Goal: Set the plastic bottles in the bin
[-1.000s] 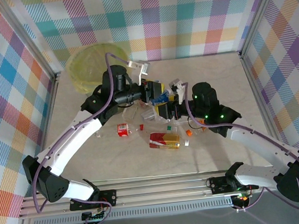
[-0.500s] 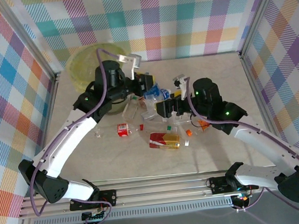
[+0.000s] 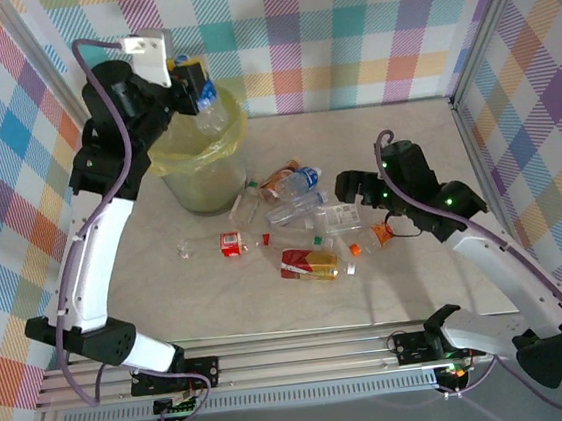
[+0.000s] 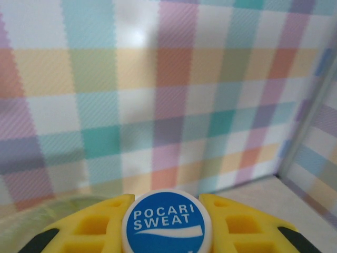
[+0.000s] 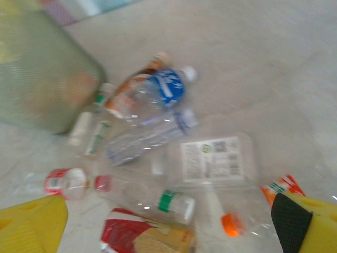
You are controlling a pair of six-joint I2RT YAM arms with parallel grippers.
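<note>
Bottle [image 3: 206,96] pinched in left gripper [image 3: 190,79] above bin [image 3: 194,185].

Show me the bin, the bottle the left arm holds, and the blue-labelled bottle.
bin [image 3: 198,184]: top external view, its front wall.
held bottle [image 4: 167,221]: left wrist view, its blue cap.
blue-labelled bottle [image 5: 169,87]: right wrist view, its label.

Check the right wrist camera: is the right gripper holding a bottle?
No, the right gripper has its yellow fingers wide apart, and the plastic bottles lie loose on the table beneath.
</note>
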